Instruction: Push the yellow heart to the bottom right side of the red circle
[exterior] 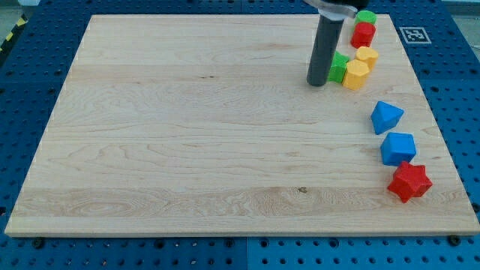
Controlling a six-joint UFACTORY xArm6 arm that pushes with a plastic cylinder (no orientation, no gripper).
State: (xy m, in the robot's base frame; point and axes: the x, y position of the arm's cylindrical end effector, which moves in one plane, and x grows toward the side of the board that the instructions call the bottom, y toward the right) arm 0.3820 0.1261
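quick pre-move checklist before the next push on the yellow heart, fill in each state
1. My tip in view: ok, it sits at the left of the green block.
2. Tip touching a yellow block: not ok, the green block lies between.
3. Which yellow block is the heart, upper or lower: cannot tell.
4. Red circle located: ok, near the view's top right, below another green block.
5. Space at the red circle's bottom right: not ok, the upper yellow block crowds it.

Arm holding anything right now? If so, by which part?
Nothing held: the arm ends in a bare rod. My tip sits just left of the green block, beside the yellow blocks; contact cannot be told.
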